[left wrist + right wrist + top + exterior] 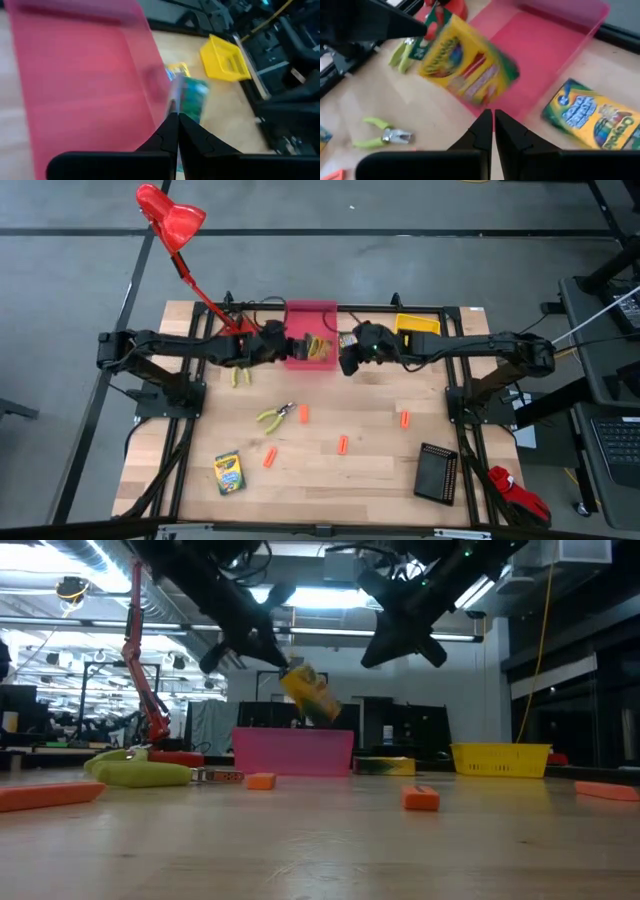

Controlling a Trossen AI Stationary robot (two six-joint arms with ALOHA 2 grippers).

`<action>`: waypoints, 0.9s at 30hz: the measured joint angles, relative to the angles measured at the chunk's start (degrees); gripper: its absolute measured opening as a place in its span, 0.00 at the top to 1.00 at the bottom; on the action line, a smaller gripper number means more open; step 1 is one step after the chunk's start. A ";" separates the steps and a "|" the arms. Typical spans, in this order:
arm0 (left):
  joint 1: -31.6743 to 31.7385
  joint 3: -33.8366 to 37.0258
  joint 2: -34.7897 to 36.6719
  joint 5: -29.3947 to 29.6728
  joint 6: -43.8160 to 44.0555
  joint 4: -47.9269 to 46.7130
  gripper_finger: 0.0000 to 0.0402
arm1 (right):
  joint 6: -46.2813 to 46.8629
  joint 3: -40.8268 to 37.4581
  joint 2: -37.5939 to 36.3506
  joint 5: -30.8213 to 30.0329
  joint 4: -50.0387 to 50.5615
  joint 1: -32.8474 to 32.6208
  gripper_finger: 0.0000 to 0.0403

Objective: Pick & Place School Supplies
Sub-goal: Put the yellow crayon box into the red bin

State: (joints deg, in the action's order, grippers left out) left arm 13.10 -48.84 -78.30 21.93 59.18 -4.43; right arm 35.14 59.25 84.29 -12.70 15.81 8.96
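Wooden table (330, 470) in a workshop. Left gripper (292, 346), jaws together, hangs over the pink bin (311, 313) at the far edge. A crayon box (311, 693) is in the air above that bin, held by the left gripper's fingertips. Right gripper (347, 358), jaws together on nothing, is just right of the bin. Another crayon box (592, 113) lies beside the bin; pliers (275, 416) and an orange piece (343, 444) lie nearer.
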 joint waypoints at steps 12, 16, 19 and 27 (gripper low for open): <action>12.42 0.02 -2.75 -11.52 -6.56 5.78 1.00 | -5.11 5.08 0.00 -1.30 0.36 0.80 0.94; 14.58 0.02 -5.45 -14.47 -6.61 10.15 1.00 | -4.87 5.11 0.00 -1.23 1.31 0.69 0.94; 16.39 0.02 -8.58 -17.78 -5.95 15.75 1.00 | -4.71 5.09 0.00 -1.42 1.77 0.36 0.94; 17.53 -3.39 -16.82 -20.98 -4.22 22.56 1.00 | -4.27 5.09 0.00 -1.40 3.24 0.25 0.94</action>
State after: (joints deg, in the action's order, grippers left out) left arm 30.63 -52.23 -95.12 0.95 54.96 18.13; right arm 30.87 64.34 84.29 -14.11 19.05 9.21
